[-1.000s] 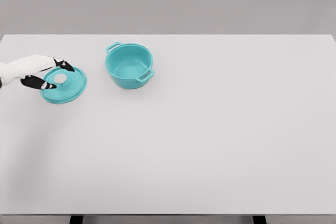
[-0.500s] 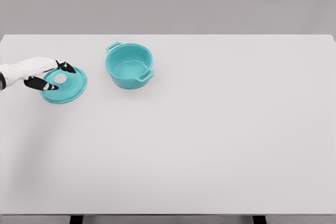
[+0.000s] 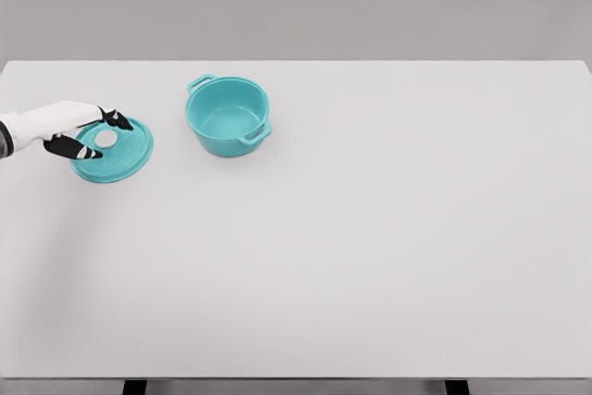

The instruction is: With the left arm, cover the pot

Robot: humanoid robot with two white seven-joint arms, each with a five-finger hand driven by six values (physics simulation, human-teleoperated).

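Note:
A teal pot [image 3: 227, 116] with two side handles stands uncovered on the white table [image 3: 370, 228], left of centre at the back. Its teal lid [image 3: 120, 156] lies flat on the table to the pot's left, with a white knob [image 3: 105, 139] in the middle. My left hand [image 3: 102, 137] comes in from the left edge and hovers over the lid's left side. Its black-tipped fingers [image 3: 118, 120] are spread on either side of the knob and hold nothing. The right arm does not show.
The table's far edge runs just behind the pot, with a grey wall beyond it. Black table legs [image 3: 135, 387] show under the near edge.
My left hand has edged slightly to the right over the lid. The lid and the pot have not moved.

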